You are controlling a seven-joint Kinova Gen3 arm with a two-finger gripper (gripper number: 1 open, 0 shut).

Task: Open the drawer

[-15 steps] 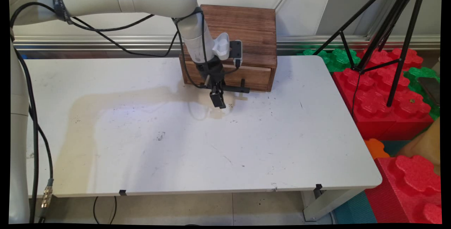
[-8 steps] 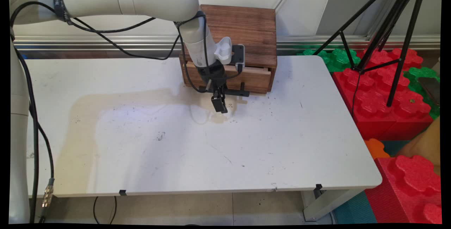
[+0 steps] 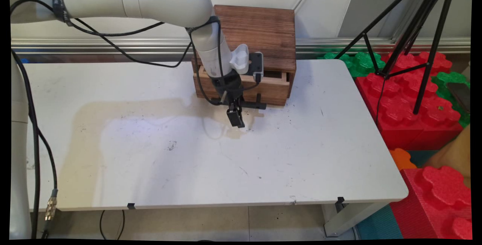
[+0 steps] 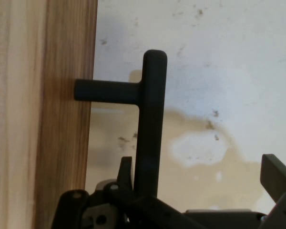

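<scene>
The black handle (image 4: pixel 150 129) sticks out from the drawer (image 3: pixel 263 86) of the wooden box (image 3: pixel 260 30) at the table's (image 3: pixel 188 162) far edge. The gripper (image 3: pixel 234 112) is wide open around the handle, and the drawer sits a little way open.

One wooden drawer box (image 3: pixel 260 45), one black handle (image 4: pixel 150 124).

A robotics lab: cabled white arm (image 3: pixel 131 0), black tripod (image 3: pixel 410 26), scuffed white table (image 3: pixel 188 162), foam blocks (image 3: pixel 418 105).
</scene>
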